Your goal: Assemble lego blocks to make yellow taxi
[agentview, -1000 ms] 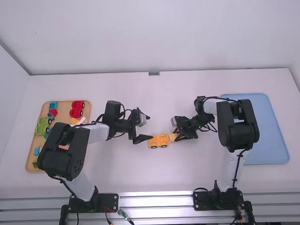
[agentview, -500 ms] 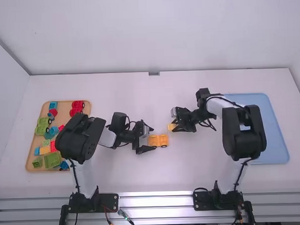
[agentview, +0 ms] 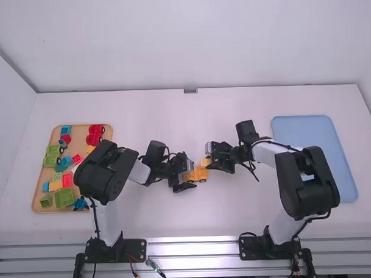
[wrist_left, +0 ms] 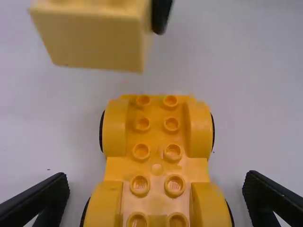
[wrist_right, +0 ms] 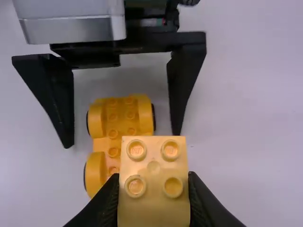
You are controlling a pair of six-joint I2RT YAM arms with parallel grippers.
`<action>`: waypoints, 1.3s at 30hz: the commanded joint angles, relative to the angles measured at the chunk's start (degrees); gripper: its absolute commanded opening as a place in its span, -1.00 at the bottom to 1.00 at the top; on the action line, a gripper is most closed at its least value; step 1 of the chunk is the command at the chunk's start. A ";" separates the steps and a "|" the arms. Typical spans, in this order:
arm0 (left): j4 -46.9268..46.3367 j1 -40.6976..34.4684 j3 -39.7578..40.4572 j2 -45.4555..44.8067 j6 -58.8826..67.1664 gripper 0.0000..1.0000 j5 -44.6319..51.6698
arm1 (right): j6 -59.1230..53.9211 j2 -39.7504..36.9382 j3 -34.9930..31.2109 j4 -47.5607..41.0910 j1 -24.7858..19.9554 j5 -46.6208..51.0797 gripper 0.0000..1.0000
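Near the middle of the white worktop [agentview: 176,218], a yellow wheeled base [wrist_left: 157,165] sits upright on its black-edged wheels, its two rows of round studs facing up. The left gripper [agentview: 191,175] is at this base with its fingers spread wide, one on each side; the left wrist view shows a gap between the base and each of them, so they grip nothing. From the other side comes the right gripper [agentview: 211,164], its fingers closed on a yellow block [wrist_right: 154,189] with four studs in a square. The block is held up off the worktop, near the end of the base that points away from the left arm, and is not joined to it; in the right wrist view it covers part of the base. At the left of the worktop lies a wooden tray [agentview: 36,199] of other pieces: a red wheeled piece [agentview: 95,133] by its far right corner, a green wheeled piece [agentview: 51,157] along its left side, and a green block [agentview: 64,197], a red block [agentview: 67,180] and an orange block [agentview: 55,186] close together nearer the arm bases. A blue tray [agentview: 313,137] lies at the right, partly hidden by the right arm.
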 commanded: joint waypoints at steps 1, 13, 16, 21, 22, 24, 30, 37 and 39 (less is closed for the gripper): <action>-0.24 -0.33 0.63 0.22 1.44 0.88 -0.46 | 4.63 -0.92 -1.92 1.64 0.96 -0.46 -0.67; -2.80 -0.31 1.18 0.57 5.70 0.18 -0.31 | 5.70 -0.90 -2.78 2.19 4.57 -0.81 -0.66; -2.71 0.07 1.18 0.57 6.05 0.16 -0.28 | 7.98 -0.90 -3.34 2.99 4.85 -0.61 -0.66; -3.19 -0.07 1.55 0.57 5.99 0.19 -0.26 | 10.67 -0.90 -6.03 6.93 4.94 2.27 -0.60; -3.37 0.07 1.73 0.57 6.01 0.19 -0.26 | 9.64 -0.90 -6.62 7.45 4.90 2.21 -0.60; -3.85 -0.07 1.97 0.57 5.99 0.20 -0.24 | 9.79 -0.90 -7.58 8.96 4.90 2.62 -0.61; -7.45 0.04 3.17 0.57 6.05 0.21 -0.24 | 13.18 -0.90 -9.94 14.29 4.63 6.14 -0.62; -13.33 0.00 3.87 0.57 13.62 0.16 3.10 | 12.96 -0.90 -9.64 14.34 4.57 6.32 -0.68; -12.92 0.00 3.85 0.57 12.48 0.20 2.51 | 12.85 -0.90 -9.70 14.27 4.59 6.27 -0.67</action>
